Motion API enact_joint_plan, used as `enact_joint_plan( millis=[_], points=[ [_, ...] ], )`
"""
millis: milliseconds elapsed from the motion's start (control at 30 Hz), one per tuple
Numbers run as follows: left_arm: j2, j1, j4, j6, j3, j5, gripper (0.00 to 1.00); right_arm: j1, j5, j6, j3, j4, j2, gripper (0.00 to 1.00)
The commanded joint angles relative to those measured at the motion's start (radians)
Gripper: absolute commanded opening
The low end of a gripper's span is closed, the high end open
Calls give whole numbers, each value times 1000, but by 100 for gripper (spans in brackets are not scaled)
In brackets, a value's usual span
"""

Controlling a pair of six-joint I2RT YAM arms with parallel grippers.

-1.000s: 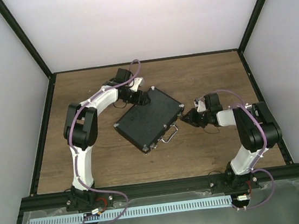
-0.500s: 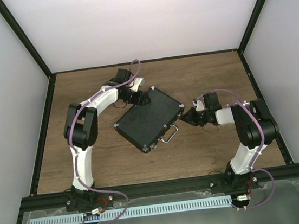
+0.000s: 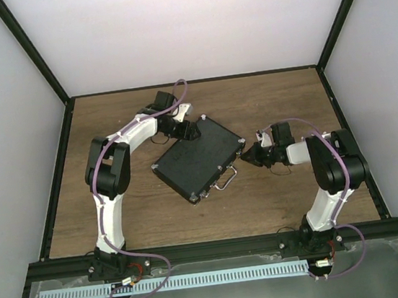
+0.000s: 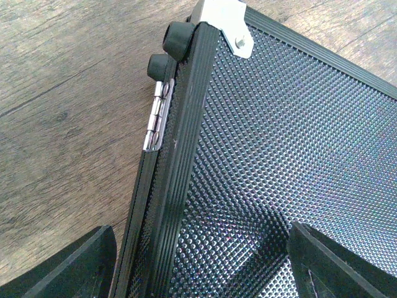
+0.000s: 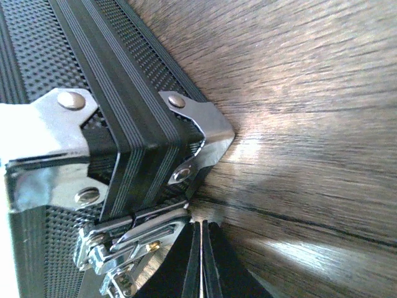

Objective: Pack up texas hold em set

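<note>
**One gripper open, one gripper shut**

The left arm [image 3: 108,175] stands up from its base at the near edge of the table [image 3: 273,100]. It bends at the elbow, reaches toward the far edge, then turns in toward the middle. The left gripper [image 3: 191,130] points down, and its two fingers [image 4: 74,267] are spread wide apart.

The right arm [image 3: 333,176] rises from the near edge on the right side. It folds over and reaches left, low over the table. The right gripper [image 3: 247,156] has its fingers pressed tight together, with the tips pointing left.
</note>
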Motion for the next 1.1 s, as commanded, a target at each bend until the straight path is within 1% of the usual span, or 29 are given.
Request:
enact_joint_plan(
  millis=[0, 233, 333, 400, 467, 567, 667, 833, 933, 1067],
  points=[
    [50, -26, -48, 37, -7, 4, 78, -2, 51, -5, 23, 10, 46, 4],
    [45, -42, -51, 43, -8, 1, 78, -1, 29, -7, 25, 34, 31, 4],
    [8, -40, -29, 23, -22, -85, 79, -2, 60, -20, 31, -3, 12, 5],
    [-41, -29, -12, 1, -38, -156, 83, -3, 108, -39, 25, -47, -36, 6],
    [-114, -6, 22, -28, -71, -187, 89, -2, 161, -68, 16, -100, -99, 9],
    [-233, 39, 56, -52, -156, -192, 97, -2, 231, -109, 2, -184, -198, 18],
    [-340, 84, 63, -76, -258, -195, 99, -2, 257, -119, -20, -260, -295, 27],
    [-516, 157, 166, -180, -527, -141, 100, 21, 127, -56, -90, -327, -475, 50],
    [-589, 200, 234, -233, -661, -129, 100, 96, 95, 23, -134, -352, -586, 59],
    [-657, 253, 340, -305, -789, -51, 100, 229, 97, 165, -194, -331, -704, 65]
  ],
)
